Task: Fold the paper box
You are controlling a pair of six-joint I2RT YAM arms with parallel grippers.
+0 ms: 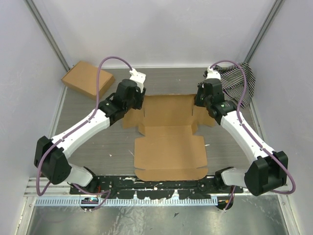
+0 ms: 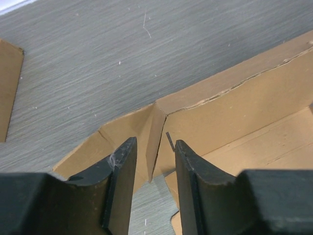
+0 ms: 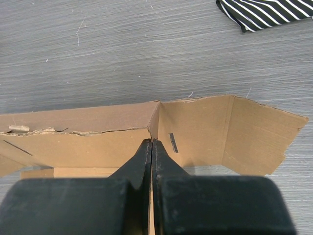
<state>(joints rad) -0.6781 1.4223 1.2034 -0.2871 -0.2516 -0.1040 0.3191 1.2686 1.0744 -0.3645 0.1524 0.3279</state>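
Left end effector (image 2: 155,142) stands partly open, its two fingers straddling an upright corner flap of the paper box (image 1: 168,147) without pressing on it; a gap shows on each side of the fold in the left wrist view. Right end effector (image 3: 151,143) is closed tight at the matching corner on the other side, and a thin strip of cardboard shows between its fingers, so it appears to pinch the box's raised wall there.

The box lies in the middle of the top view, a brown die-cut sheet spread flat on the grey tabletop (image 1: 98,142). Its near panels lie flat toward the bottom of the frame. Its far end sits between the two end effectors, with the far wall and side flaps lifted. In the right wrist view that far wall has a ragged, torn upper edge.

A second, closed cardboard box (image 1: 88,78) rests in the upper left of the top view, well apart. A black-and-white striped cloth (image 1: 239,81) lies in the upper right, near the right arm.
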